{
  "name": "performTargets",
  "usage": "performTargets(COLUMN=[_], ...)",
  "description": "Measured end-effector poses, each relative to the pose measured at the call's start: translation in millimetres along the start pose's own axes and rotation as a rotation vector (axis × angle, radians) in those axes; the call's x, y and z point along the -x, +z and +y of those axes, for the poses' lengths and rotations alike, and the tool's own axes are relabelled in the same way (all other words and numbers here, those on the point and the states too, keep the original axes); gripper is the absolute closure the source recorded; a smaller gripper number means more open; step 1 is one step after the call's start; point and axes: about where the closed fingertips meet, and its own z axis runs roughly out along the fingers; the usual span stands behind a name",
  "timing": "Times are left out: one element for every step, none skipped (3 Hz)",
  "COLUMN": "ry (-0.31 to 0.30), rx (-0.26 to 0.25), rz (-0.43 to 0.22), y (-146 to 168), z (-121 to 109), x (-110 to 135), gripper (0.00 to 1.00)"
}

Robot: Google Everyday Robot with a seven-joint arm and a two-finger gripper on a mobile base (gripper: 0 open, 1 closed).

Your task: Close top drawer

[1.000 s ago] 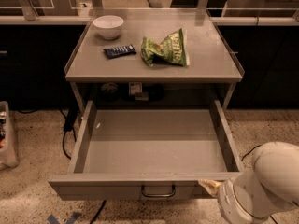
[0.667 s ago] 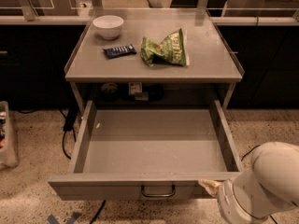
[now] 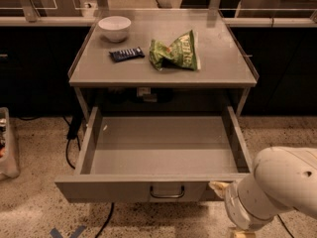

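The top drawer (image 3: 158,152) is a wide shallow grey metal drawer, pulled far out from under the table top, and its inside is empty. Its flat front panel (image 3: 99,190) carries a small central bar handle (image 3: 167,192). My gripper (image 3: 218,186) is at the right end of the front panel, right of the handle, and its pale tip rests against the panel. My white arm (image 3: 277,187) fills the bottom right corner and hides the rest of the gripper. No lower drawers are in view.
On the grey table top (image 3: 223,58) are a white bowl (image 3: 114,28), a dark snack bar (image 3: 126,54) and a green chip bag (image 3: 176,52). Cables (image 3: 72,143) hang at the left. The floor (image 3: 29,207) is speckled. Dark counters stand behind.
The drawer front and my gripper have shifted slightly toward the cabinet. The things on the table top have not moved.
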Motion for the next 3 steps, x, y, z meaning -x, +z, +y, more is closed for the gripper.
performTargets(ry=[-0.037, -0.043, -0.084], rx=[-0.055, -0.064, -0.07], rz=[0.069, 0.076, 0.09], y=[10.5, 13.8, 19.5], z=[-42.9, -49.6, -73.5], x=[-5.1, -8.1, -10.0], gripper=[0.0, 0.0, 0.0])
